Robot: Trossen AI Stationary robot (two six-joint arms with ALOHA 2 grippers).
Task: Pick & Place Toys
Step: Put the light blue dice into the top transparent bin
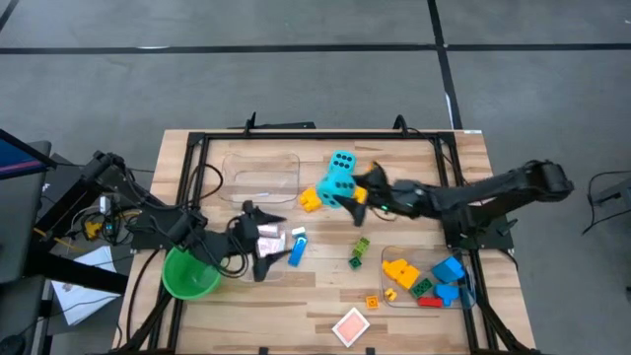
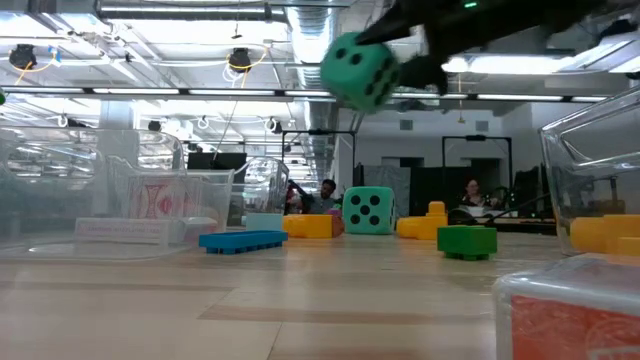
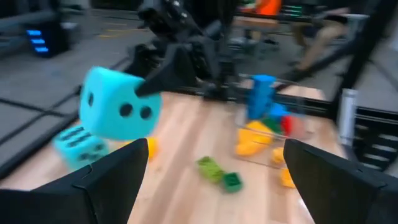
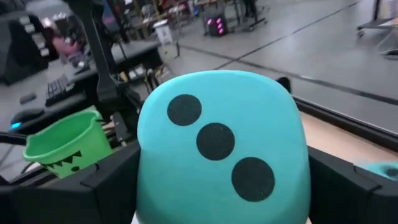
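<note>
One cyan foam die (image 1: pixel 335 185) hangs above the table's middle with my right gripper (image 1: pixel 347 192) shut on it; its three-dot face (image 4: pixel 221 152) looks back at the wrist. In the low view this die (image 2: pixel 360 68) is high above the tabletop. A second cyan die (image 1: pixel 342 161) rests on the table behind it. My left gripper (image 1: pixel 271 240) stands open and holds nothing above a clear bin (image 1: pixel 281 258) that has red-and-white cards (image 1: pixel 271 235) in it. A blue brick (image 1: pixel 296 251) lies there too. My right gripper pinches the die by two opposite sides (image 4: pixel 148 186), one dark finger (image 4: pixel 109 183) on each side. The fingers come nearly level from the table's right side. The die is lifted clear of the table.
A clear bin (image 1: pixel 471 286) at the right holds yellow, blue, green and red bricks. An empty clear bin (image 1: pixel 261 173) stands at the far left. A green cup (image 1: pixel 190 273) sits by my left arm. Yellow (image 1: pixel 311 199), green (image 1: pixel 358 251) and orange (image 1: pixel 372 302) bricks and a card (image 1: pixel 352 325) lie loose.
</note>
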